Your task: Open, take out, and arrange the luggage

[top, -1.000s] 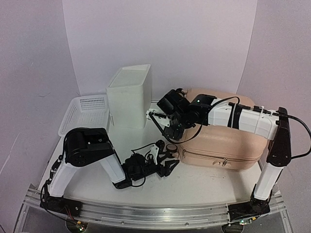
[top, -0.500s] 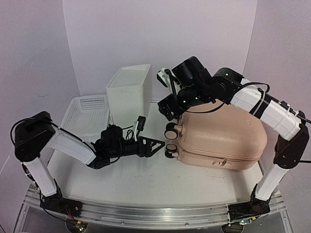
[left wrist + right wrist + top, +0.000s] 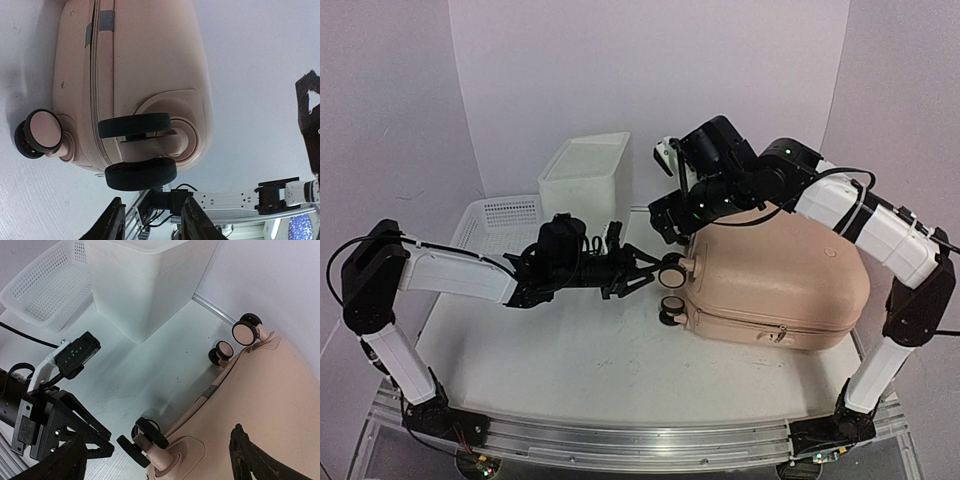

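- The overhead view alone gives the whole layout. The pink suitcase [image 3: 780, 280] lies flat on its side on the right half of the table [image 3: 570, 360], with its wheel end turned toward the middle.
- From above, a white box [image 3: 585, 185] stands at the back left. A white mesh basket [image 3: 500, 222] sits just beside it on the left.
- The zipper [image 3: 760, 328] runs along the suitcase's near edge, and the shell looks shut.
- The left wrist view gives a close look at the wheel end that the overhead view lacks. A caster wheel [image 3: 137, 150] with twin black tyres sits straight ahead of the fingers. A second wheel [image 3: 40, 132] with a pink hub is off to one side.
- The left claw [image 3: 153, 201] reaches level across the table toward that caster. Its fingers stand moderately apart with nothing between them. The tips are just short of the tyres, and it is not clear whether they touch.
- The right wrist view looks down on the same end and shows the far wheels [image 3: 245, 332] toward the back wall. In the overhead view the arm covers these. It also takes in the left claw, the box and the basket.
- The right claw [image 3: 156, 440] is spread wide and holds nothing. It hovers above the wheel end of the suitcase, clear of the shell.
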### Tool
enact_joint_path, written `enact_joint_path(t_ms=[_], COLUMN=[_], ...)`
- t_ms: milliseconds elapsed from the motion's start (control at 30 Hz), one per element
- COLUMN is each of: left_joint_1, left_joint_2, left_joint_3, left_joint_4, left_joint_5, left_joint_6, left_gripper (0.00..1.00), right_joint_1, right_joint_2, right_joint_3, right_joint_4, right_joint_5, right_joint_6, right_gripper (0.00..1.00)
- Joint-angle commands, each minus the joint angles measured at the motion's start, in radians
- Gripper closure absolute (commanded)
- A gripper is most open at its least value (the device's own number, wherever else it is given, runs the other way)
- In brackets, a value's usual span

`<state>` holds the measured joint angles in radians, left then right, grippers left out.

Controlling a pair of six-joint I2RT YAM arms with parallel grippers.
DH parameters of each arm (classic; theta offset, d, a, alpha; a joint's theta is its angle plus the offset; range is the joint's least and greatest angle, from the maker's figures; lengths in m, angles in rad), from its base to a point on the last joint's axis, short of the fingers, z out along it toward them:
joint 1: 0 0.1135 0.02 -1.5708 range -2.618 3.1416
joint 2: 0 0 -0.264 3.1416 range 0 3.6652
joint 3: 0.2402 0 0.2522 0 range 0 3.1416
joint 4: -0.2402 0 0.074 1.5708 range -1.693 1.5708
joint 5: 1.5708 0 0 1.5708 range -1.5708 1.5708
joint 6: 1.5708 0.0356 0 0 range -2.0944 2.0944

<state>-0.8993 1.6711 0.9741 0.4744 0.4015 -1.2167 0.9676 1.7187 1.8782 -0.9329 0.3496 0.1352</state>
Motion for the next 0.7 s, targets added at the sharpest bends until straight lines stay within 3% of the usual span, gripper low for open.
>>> enact_joint_path(t_ms=[0,167,400,667], left_joint_1=[-0.012,-0.034,-0.035,-0.021], left_joint_2=[0.000,0.042,0.128,0.221], left_joint_3=[0.032,0.051,0.105,0.218], left_joint_4=[-0.008,0.000,0.013,0.014], left_joint_5=[0.004,0.004,-0.022,-0.100], left_joint_6=[0.032,0.092,0.187,0.335], left_gripper=[0.65,0.74,0.83,0.85], right_joint_1=[-0.056,-0.127,-0.129,-0.161], right_joint_2=[0.009,0.033,0.092,0.162], right_joint_3=[0.037,0.048,0.074,0.134], right_joint_4=[0.016,0.012,-0.011,-0.100], right_joint_5=[-0.057,-0.184,-0.299,-0.322], right_joint_6=[0.048,0.050,0.022,0.026], right_gripper=[0.02,0.09,0.22,0.28])
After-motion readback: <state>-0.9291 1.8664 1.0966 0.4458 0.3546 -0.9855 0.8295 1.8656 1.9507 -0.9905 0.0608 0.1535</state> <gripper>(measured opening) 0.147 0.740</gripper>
